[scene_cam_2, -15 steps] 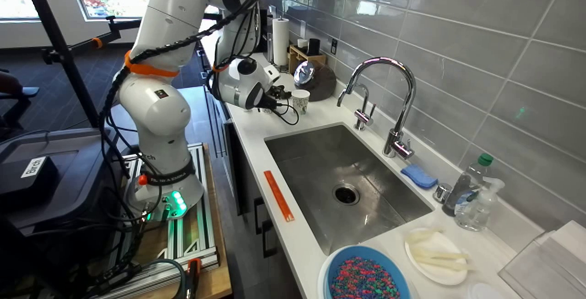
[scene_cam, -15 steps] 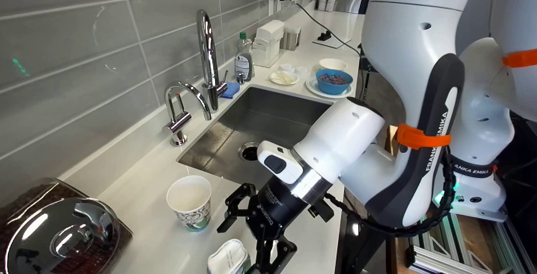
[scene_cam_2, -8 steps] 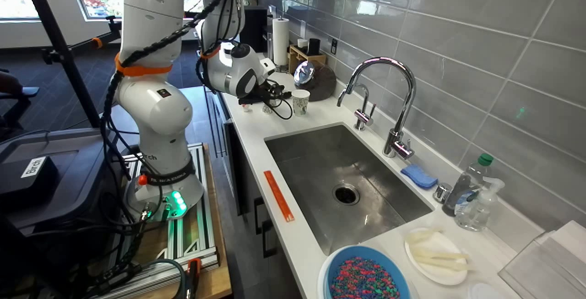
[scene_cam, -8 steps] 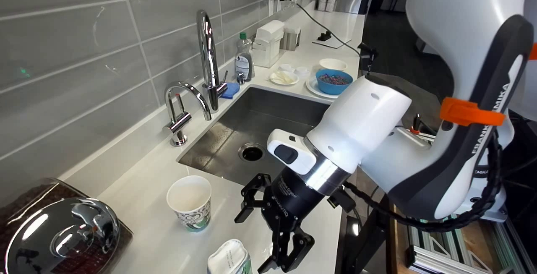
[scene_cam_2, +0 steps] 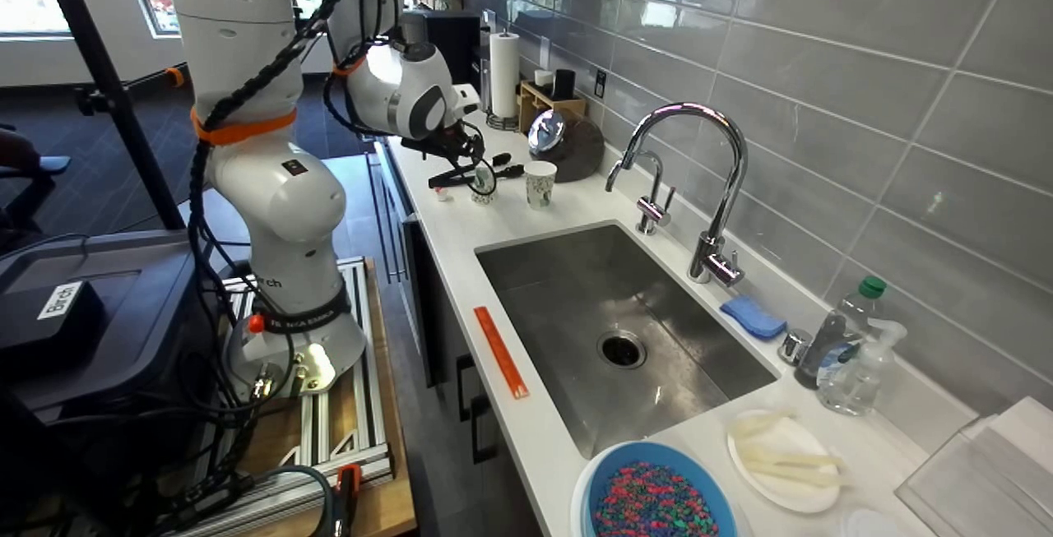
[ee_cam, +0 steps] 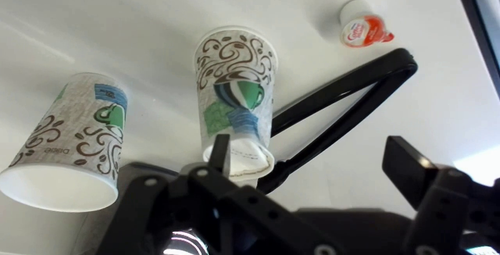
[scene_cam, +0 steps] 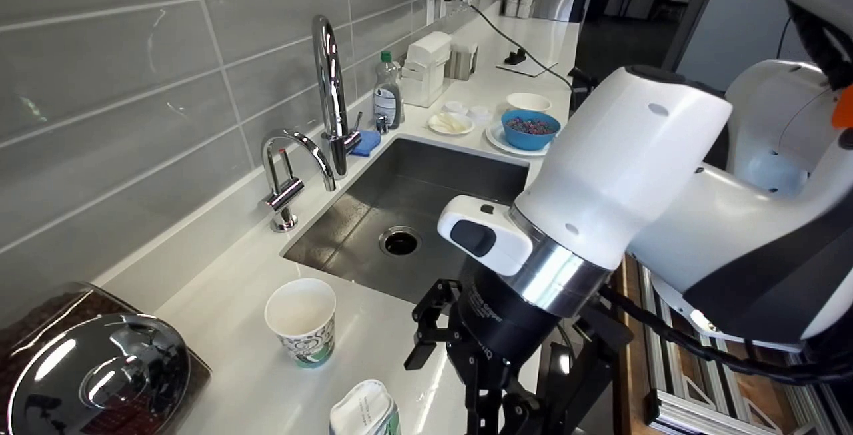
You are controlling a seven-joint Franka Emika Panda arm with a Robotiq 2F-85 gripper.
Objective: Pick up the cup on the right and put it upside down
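Note:
Two white paper cups with brown swirl and green-blue print stand on the counter. The upright cup [scene_cam: 303, 322] has its open mouth up; it is at left in the wrist view [ee_cam: 70, 145]. The cup on the right [scene_cam: 363, 408] stands upside down, its dented base up; it is near the middle in the wrist view [ee_cam: 236, 91] and behind a cable loop in an exterior view [scene_cam_2: 484, 192]. My gripper [ee_cam: 312, 159] is open with nothing between its fingers. It is above and beside the upside-down cup; its left finger overlaps the cup's base in the wrist view.
Black tongs [ee_cam: 343, 102] lie behind the upside-down cup, and a small creamer pod [ee_cam: 361, 26] lies near the counter edge. A jar with a shiny lid [scene_cam: 100, 375] stands beside the upright cup. The sink [scene_cam: 400, 182], faucet [scene_cam: 330, 88] and blue bowl [scene_cam: 530, 130] lie farther along.
My gripper has moved away from both cups, toward the right in an exterior view, and stays open. The tongs now show more. Both cups have stayed in place.

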